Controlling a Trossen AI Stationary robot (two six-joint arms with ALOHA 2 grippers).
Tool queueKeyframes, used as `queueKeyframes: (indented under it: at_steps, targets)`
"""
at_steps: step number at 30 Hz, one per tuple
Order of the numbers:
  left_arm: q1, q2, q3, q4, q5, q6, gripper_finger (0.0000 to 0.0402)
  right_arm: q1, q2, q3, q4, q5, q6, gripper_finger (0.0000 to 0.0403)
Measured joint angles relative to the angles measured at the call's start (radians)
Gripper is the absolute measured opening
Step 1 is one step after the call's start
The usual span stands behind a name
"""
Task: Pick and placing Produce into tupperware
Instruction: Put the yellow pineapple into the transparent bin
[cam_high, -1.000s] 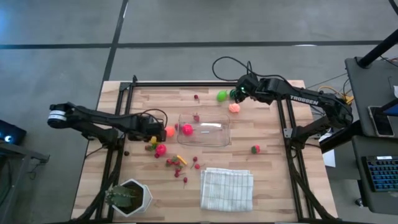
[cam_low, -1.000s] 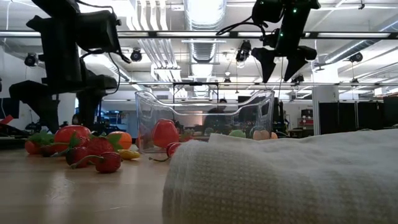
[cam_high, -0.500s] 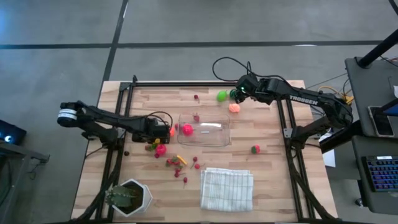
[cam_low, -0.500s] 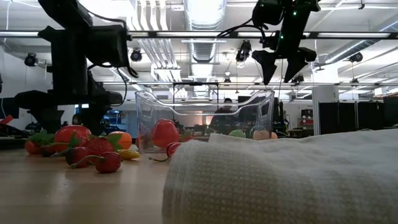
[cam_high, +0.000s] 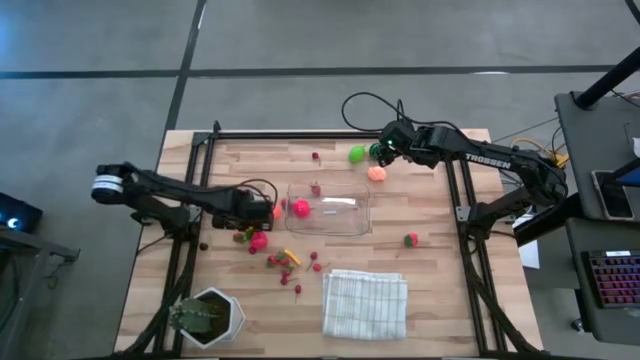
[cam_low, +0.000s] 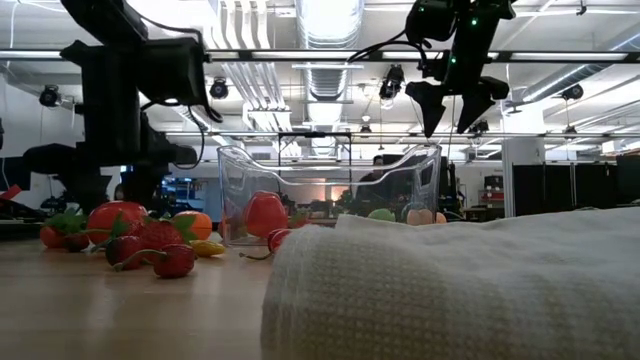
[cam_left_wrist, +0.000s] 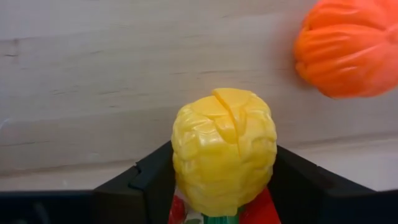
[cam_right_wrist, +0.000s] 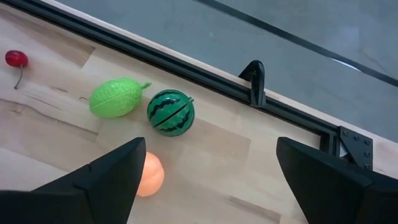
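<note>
Dark arms, black cables, white TROSSEN lettering.

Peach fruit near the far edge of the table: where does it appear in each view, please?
High view: peach fruit, upper middle, beyond the tupperware.
Low view: low, right of centre, behind the tupperware.
Left wrist view: not in it.
Right wrist view: lower left, partly hidden.
Shared landmark: the green fruit beside it.
</note>
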Motion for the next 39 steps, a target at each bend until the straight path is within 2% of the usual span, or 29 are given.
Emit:
queueKeyframes:
  at_steps: [7,11,13,15,19,22,24,28,32,35,39]
  targets:
    - [0.0,-0.08,0.007,-0.004,-0.019,0.011,0.0189,0.0,0.0,0.0,0.001,0.0,0.0,0.0354]
    - [-0.001,-0.161,0.037,-0.002,-0.126,0.098,0.0189,0.0,0.0,0.0,0.001,-0.003,0.0,0.0354]
    - [-0.002,-0.199,0.065,0.026,-0.219,0.212,0.0188,0.0,0.0,0.0,0.002,-0.016,0.0,0.0354]
    - [-0.002,-0.235,0.086,0.117,-0.286,0.39,0.0188,0.0,0.0,0.0,0.005,-0.027,0.0,0.0354]
    - [0.001,-0.269,0.084,0.455,-0.312,0.877,0.0189,0.0,0.0,0.0,0.007,-0.03,0.0,0.0354]
    - [0.029,-0.248,0.076,0.531,-0.341,1.112,0.0194,0.0,0.0,0.0,0.007,-0.034,0.0,0.0354]
    - [0.066,-0.223,0.074,0.567,-0.28,1.184,0.0198,0.0,0.0,0.0,0.007,-0.055,0.0,0.0354]
    - [0.137,-0.179,0.075,0.662,-0.062,1.273,0.02,0.0,0.0,0.0,0.006,-0.09,0.0,0.0354]
    - [0.176,-0.116,0.078,0.754,0.086,1.366,0.0201,0.0,0.0,0.0,-0.002,-0.109,0.002,0.0354]
    - [0.194,-0.059,0.094,0.765,0.221,1.378,0.0201,0.0,0.0,0.0,-0.024,-0.109,0.003,0.0354]
    - [0.209,0.019,0.109,0.759,0.399,1.322,0.0201,0.0,0.0,0.0,-0.06,-0.119,0.004,0.0354]
